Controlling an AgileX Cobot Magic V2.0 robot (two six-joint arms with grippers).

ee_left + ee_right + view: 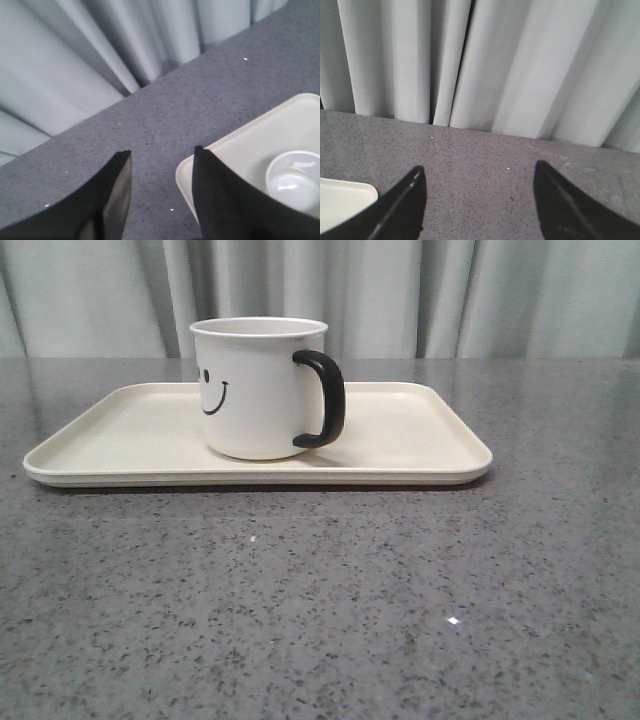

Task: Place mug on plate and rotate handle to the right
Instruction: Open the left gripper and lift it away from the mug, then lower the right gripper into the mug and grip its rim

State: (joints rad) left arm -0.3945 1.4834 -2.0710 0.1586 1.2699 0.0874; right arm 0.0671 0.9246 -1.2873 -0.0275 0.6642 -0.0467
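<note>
Now the white smiley-face mug (258, 390) stands upright on the cream rectangular tray (420, 440), its black loop handle (324, 400) pointing right (grey speckled worktop (320, 600) beneath); both my fingers are spread, empty

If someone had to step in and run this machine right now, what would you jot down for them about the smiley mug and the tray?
Left gripper: open, holding nothing, above the table beside the tray's corner.
Right gripper: open, holding nothing, over bare grey table past the tray's other end.
White cylindrical mug with a black smiley face: upright on the large cream rectangular tray, about mid-tray.
Glossy black loop handle: points right in the front view.
Done: mug is on the tray, handle to the right.
Left: apparently nothing; neither gripper touches the mug.
</note>
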